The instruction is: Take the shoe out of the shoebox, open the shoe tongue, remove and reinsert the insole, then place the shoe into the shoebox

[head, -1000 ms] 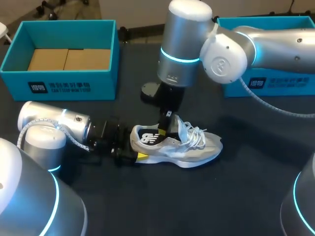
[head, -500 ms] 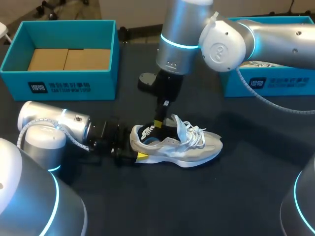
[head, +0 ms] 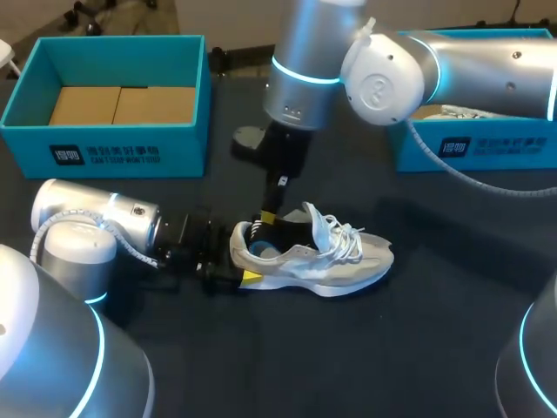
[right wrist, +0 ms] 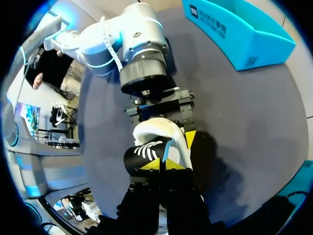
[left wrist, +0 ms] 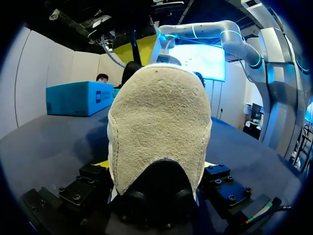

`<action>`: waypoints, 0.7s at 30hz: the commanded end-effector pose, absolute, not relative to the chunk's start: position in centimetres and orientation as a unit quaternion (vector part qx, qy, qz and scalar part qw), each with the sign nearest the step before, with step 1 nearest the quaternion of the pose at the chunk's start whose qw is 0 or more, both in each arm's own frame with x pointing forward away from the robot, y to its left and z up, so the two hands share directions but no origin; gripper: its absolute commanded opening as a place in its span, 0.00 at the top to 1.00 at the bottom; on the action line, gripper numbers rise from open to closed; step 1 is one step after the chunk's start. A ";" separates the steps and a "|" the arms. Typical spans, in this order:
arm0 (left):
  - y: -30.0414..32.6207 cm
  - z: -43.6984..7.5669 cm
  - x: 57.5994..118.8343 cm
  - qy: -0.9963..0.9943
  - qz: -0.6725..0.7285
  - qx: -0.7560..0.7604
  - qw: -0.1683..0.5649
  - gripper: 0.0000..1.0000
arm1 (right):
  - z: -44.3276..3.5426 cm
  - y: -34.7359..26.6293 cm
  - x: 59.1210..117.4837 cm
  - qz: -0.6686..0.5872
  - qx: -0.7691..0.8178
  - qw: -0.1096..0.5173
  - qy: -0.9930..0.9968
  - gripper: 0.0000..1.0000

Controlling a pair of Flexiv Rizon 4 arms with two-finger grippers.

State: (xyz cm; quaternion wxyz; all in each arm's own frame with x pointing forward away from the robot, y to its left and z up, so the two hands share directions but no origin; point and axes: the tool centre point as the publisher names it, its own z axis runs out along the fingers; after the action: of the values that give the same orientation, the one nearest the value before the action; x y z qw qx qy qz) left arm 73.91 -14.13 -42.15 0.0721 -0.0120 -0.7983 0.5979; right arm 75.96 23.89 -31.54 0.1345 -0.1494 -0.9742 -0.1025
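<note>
A grey-and-white shoe [head: 335, 261] lies on its sole on the dark table, toe to the right. My left gripper [head: 237, 266] holds the heel from both sides. In the left wrist view the suede heel [left wrist: 159, 122] fills the space between the fingers. My right gripper [head: 271, 218] hangs over the shoe's opening, shut on the black insole [head: 261, 233], whose rear end is lifted out above the collar. The right wrist view shows the white-striped insole [right wrist: 144, 154] pinched in the right gripper [right wrist: 160, 165], above the shoe [right wrist: 156, 129]. The tongue and laces stand up.
An open teal shoebox [head: 113, 150] with a cardboard floor stands at the back left. A second teal box [head: 474, 150] at the back right holds another shoe [head: 461, 111]. My right arm reaches across the table's middle.
My right gripper has risen and shifted left, drawing the insole farther up out of the shoe. The left gripper and the shoe have stayed put.
</note>
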 end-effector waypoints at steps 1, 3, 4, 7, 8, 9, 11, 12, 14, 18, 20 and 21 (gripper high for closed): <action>-14.2 -42.3 73.8 -0.799 0.598 -0.012 0.072 1.00 | -31.0 24.4 75.6 -0.098 -0.149 0.128 -0.976 1.00; -14.2 -42.3 73.8 -0.799 0.598 -0.012 0.072 1.00 | -30.8 24.5 75.6 -0.097 -0.146 0.126 -0.976 1.00; -14.2 -42.3 73.8 -0.799 0.598 -0.012 0.072 1.00 | -30.7 24.7 75.6 -0.099 -0.143 0.125 -0.977 1.00; -14.2 -42.3 73.8 -0.799 0.598 -0.012 0.072 1.00 | -30.6 25.1 75.7 -0.098 -0.133 0.128 -0.978 1.00; -14.2 -42.3 73.8 -0.799 0.598 -0.012 0.072 1.00 | -30.5 25.2 75.8 -0.098 -0.130 0.130 -0.978 1.00; -14.2 -42.3 73.8 -0.799 0.598 -0.012 0.072 1.00 | -30.4 25.3 75.8 -0.098 -0.129 0.130 -0.978 1.00; -14.2 -42.3 73.8 -0.799 0.598 -0.012 0.072 1.00 | -30.3 25.4 75.8 -0.098 -0.126 0.130 -0.979 1.00; -14.2 -42.3 73.8 -0.799 0.598 -0.012 0.072 1.00 | -30.3 25.3 75.8 -0.096 -0.127 0.132 -0.978 1.00; -14.2 -42.3 73.8 -0.799 0.598 -0.012 0.072 1.00 | -30.4 25.2 75.8 -0.095 -0.129 0.135 -0.978 1.00; -14.2 -42.3 73.8 -0.799 0.598 -0.012 0.072 1.00 | -30.3 25.0 75.7 -0.093 -0.130 0.139 -0.977 0.69; -14.2 -42.3 73.8 -0.799 0.598 -0.012 0.072 1.00 | -30.2 24.8 75.6 -0.093 -0.131 0.140 -0.977 0.62; -14.2 -42.3 73.8 -0.799 0.598 -0.012 0.072 1.00 | -30.1 24.8 75.6 -0.093 -0.131 0.140 -0.977 0.58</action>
State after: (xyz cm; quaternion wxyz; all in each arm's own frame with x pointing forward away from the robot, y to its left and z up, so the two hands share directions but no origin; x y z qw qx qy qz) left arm 73.89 -14.19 -42.15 0.0722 -0.0123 -0.7981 0.5980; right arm 75.61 24.92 -30.28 0.1405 -0.1315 -0.9769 -0.0931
